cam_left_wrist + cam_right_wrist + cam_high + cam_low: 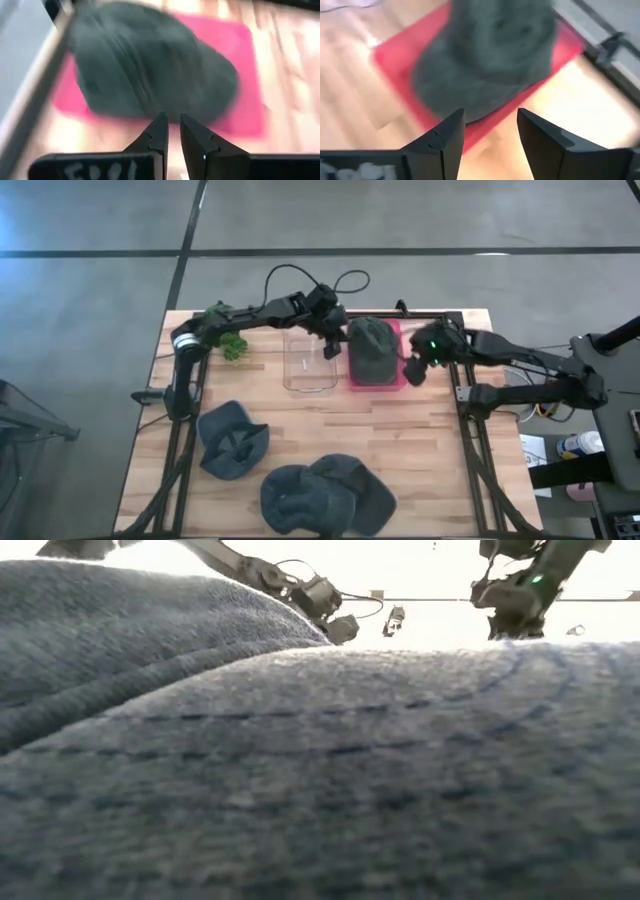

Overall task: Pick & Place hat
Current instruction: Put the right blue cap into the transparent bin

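A dark grey hat (370,348) lies crown up on a pink mat (392,382) at the table's far middle. It also shows in the left wrist view (150,65) and the right wrist view (490,55). My left gripper (332,348) hovers just left of the hat, over a clear container. Its fingers (174,132) are shut and empty. My right gripper (412,370) hovers at the mat's right edge, open and empty (490,130).
A clear plastic container (310,365) stands left of the mat. A green plant (232,345) lies at the far left. Three more grey hats (232,440) (295,500) (355,485) lie on the table's near half. One of them (320,770) fills most of the low view.
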{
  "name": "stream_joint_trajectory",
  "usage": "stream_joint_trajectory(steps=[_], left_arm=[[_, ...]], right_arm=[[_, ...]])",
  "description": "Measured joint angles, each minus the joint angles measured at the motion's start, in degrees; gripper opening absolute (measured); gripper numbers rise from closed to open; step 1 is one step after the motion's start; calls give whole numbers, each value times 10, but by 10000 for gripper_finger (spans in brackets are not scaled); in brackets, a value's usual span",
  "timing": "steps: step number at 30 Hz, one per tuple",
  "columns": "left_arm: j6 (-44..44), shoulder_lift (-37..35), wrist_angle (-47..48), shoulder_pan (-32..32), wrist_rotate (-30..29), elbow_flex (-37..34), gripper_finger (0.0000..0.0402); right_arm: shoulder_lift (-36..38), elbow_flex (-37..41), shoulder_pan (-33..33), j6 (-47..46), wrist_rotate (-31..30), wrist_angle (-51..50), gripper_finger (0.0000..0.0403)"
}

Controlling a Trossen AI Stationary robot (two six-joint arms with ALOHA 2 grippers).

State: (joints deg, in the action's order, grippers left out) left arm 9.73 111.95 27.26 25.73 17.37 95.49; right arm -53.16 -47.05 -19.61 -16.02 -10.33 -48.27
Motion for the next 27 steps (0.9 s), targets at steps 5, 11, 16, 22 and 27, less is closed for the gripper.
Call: stream_joint_trajectory(steps=[5, 11, 16, 22, 27], left_arm=[[-113, -53, 137, -49, 1, -1, 42], [-174, -91, 207, -159, -31, -2, 42], [-223, -103, 236, -257, -72, -2, 42], [-248, -109, 365, -353, -121, -2, 42], [-287, -112, 445, -401, -169, -12, 42]], right_arm=[[47, 43, 131, -113, 39, 3, 178], [43, 65, 308, -253, 25, 24, 178], [8, 71, 404, -334, 1, 65, 178], [-63, 72, 446, -378, -3, 154, 178], [-132, 71, 449, -382, 1, 222, 178]])
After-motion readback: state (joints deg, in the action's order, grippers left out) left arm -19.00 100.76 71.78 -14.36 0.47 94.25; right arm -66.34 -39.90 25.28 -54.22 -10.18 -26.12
